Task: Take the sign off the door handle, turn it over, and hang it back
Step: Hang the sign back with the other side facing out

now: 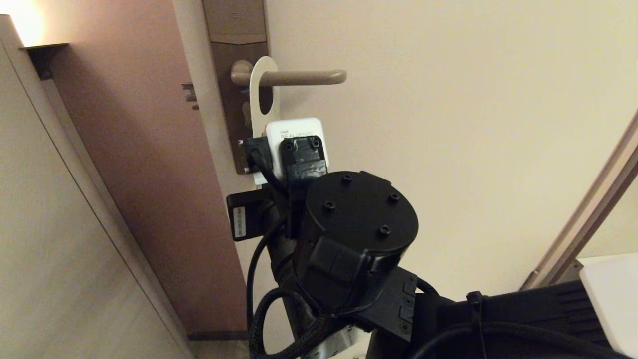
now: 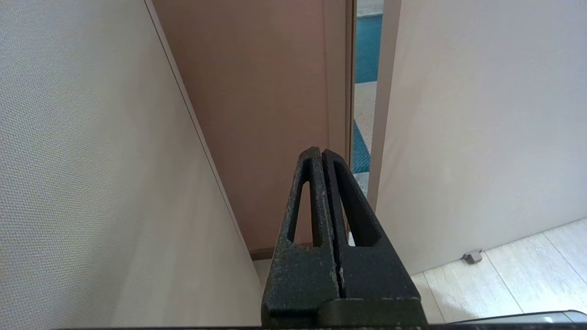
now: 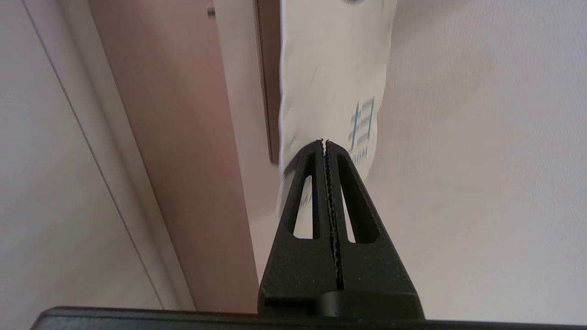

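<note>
The sign [image 1: 255, 115] hangs by its oval hole on the door handle [image 1: 304, 77], white side facing me, close to the lock plate [image 1: 234, 30]. Its lower half is hidden behind my right wrist camera in the head view. In the right wrist view the white sign [image 3: 330, 68] with blue print hangs just beyond my right gripper [image 3: 324, 143], which is shut with nothing between its fingers, its tips level with the sign's lower part. My left gripper [image 2: 321, 151] is shut and empty, low down, pointing at the gap by the door's edge; it is out of the head view.
Small dark latch bolts [image 1: 190, 96] sit on the door edge left of the lock plate. A beige wall [image 1: 60, 224] stands close on the left. A slanted frame [image 1: 588, 224] is at the right. A door stop [image 2: 472, 256] sits on the tiled floor.
</note>
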